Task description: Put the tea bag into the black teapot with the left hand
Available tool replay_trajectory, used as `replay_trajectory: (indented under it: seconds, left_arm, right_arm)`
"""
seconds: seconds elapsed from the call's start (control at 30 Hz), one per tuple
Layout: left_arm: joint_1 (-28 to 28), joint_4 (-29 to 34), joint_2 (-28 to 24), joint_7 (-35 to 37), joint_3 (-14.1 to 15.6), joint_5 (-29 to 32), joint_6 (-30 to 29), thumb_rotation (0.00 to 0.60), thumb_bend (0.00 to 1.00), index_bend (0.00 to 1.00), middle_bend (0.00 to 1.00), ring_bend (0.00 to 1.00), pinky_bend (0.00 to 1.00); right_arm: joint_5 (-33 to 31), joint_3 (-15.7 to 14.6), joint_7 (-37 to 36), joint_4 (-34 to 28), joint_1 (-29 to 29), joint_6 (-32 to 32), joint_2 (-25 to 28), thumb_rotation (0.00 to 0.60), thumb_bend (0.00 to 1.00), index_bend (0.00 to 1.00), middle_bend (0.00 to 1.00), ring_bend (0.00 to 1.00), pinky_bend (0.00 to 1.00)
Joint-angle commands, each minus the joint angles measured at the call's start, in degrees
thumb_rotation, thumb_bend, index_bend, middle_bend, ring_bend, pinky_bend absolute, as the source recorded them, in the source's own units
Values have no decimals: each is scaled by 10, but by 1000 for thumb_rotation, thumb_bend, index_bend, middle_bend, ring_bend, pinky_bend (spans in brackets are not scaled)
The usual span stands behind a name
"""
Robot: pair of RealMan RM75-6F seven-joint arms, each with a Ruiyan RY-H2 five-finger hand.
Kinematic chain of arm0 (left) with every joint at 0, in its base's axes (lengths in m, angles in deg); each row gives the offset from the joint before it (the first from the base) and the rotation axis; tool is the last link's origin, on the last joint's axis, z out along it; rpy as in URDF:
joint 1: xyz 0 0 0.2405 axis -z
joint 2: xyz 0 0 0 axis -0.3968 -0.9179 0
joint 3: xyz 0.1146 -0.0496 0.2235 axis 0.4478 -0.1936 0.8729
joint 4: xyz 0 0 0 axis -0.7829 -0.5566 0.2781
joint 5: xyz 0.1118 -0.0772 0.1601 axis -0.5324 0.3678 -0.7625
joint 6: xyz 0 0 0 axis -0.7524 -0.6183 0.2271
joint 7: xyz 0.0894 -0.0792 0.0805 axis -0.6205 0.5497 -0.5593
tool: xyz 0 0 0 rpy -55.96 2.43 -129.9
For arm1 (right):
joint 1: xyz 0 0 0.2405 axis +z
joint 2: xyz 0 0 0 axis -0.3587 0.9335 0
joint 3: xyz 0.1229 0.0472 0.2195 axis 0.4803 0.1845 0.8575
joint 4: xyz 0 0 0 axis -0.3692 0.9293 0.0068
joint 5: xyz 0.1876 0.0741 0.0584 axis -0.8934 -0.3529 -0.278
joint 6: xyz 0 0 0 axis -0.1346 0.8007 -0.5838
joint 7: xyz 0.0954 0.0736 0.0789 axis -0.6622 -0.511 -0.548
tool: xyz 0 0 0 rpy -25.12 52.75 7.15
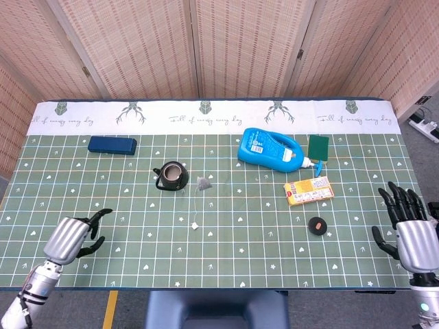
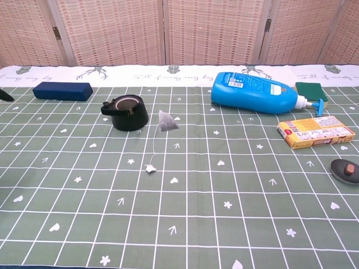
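The black teapot (image 1: 171,176) (image 2: 127,114) stands lidless on the green checked cloth, left of centre. Just to its right lies the tea bag (image 1: 204,182) (image 2: 166,120), its string running toward me to a small white tag (image 1: 195,225) (image 2: 150,167). My left hand (image 1: 72,236) hovers near the front left of the table, fingers apart and empty, well short of the tea bag. In the chest view only a dark fingertip (image 2: 5,95) shows at the left edge. My right hand (image 1: 410,226) is at the front right edge, fingers spread, holding nothing.
A blue detergent bottle (image 1: 270,150) lies on its side at the back right, a green sponge (image 1: 318,146) beside it. A yellow box (image 1: 309,190) and a small black lid (image 1: 317,225) sit at the right. A dark blue case (image 1: 112,144) lies back left.
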Motion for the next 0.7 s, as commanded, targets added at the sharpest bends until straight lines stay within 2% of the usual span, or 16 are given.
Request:
replay_trajectory:
  seconds: [0.03, 0.23, 0.43, 0.7]
  left_arm:
    - [37, -7, 30, 4, -11, -10, 29, 600, 393, 332, 917, 899, 975]
    - [67, -50, 80, 33, -22, 13, 58, 600, 392, 436, 978, 948, 1000]
    - [99, -89, 108, 30, -17, 3, 84, 600, 395, 399, 985, 953, 1000]
    - [143, -127, 143, 58, -19, 5, 116, 600, 403, 405, 1000, 976, 1000]
  right_arm:
    - [-2, 4, -18, 1, -7, 9, 6, 600, 422, 0, 0, 0, 0]
    - [5, 9, -49, 8, -19, 38, 13, 600, 422, 0, 0, 0, 0]
    - [15, 7, -78, 15, -20, 43, 16, 600, 423, 0, 0, 0, 0]
    - [3, 15, -107, 21, -17, 36, 22, 600, 423, 0, 0, 0, 0]
